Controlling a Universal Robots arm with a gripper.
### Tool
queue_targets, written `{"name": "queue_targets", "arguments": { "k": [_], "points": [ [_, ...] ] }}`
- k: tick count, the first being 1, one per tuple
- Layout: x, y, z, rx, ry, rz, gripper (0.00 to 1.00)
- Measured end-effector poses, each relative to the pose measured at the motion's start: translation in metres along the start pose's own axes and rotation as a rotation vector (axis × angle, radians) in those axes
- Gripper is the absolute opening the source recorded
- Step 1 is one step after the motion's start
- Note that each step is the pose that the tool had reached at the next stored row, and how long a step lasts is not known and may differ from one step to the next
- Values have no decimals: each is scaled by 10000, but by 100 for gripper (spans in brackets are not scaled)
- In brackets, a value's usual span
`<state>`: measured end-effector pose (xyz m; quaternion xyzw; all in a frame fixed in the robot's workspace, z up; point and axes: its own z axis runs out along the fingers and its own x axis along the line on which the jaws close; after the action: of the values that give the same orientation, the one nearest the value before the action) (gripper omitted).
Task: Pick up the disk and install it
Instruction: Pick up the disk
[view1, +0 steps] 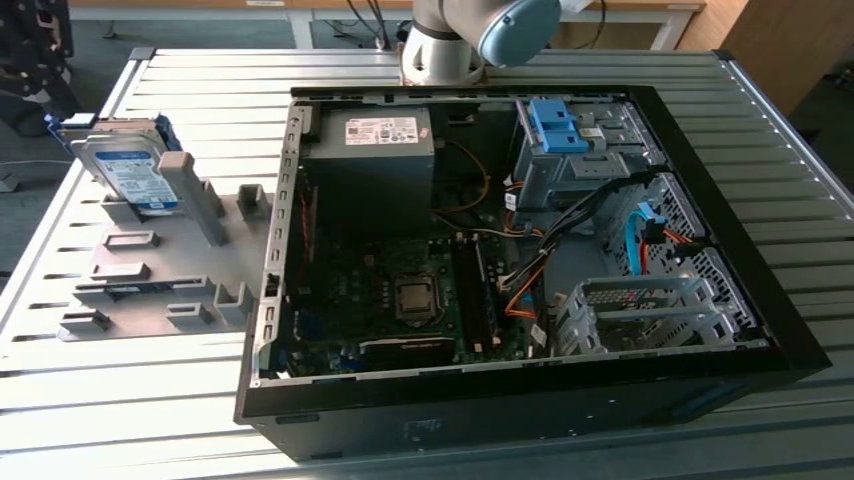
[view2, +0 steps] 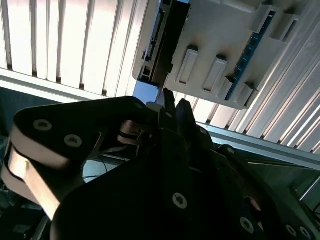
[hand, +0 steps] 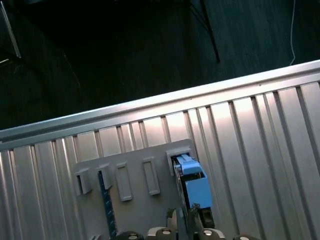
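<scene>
The disk stands on edge in a slot at the far end of a grey holder, at the exterior view's left on the slatted table. Its silver body has a white-and-blue label and a blue frame. In both wrist views the disk sits upright in the holder. My gripper hovers apart from the disk, roughly in line with it. Its dark fingertips are close together with nothing between them.
An open computer case lies at the exterior view's middle and right. Inside are a dark grey box, a drive cage with a blue plastic clip and several cables. The arm's base stands behind the case. The table edge is near the holder.
</scene>
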<state>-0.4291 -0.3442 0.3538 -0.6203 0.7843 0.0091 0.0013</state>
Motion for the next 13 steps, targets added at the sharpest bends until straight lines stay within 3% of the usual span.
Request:
{"name": "queue_targets", "arguments": {
  "k": [3,4,7,8,11,13],
  "points": [
    [0,0,0,-1,1,-1,29],
    [0,0,1,-1,1,-22,35],
    [0,0,7,-7,7,-532,41],
    [0,0,9,-10,9,-713,47],
    [0,0,20,-17,15,-1256,47],
    [2,16,34,-19,18,-1368,47]
  ]
}}
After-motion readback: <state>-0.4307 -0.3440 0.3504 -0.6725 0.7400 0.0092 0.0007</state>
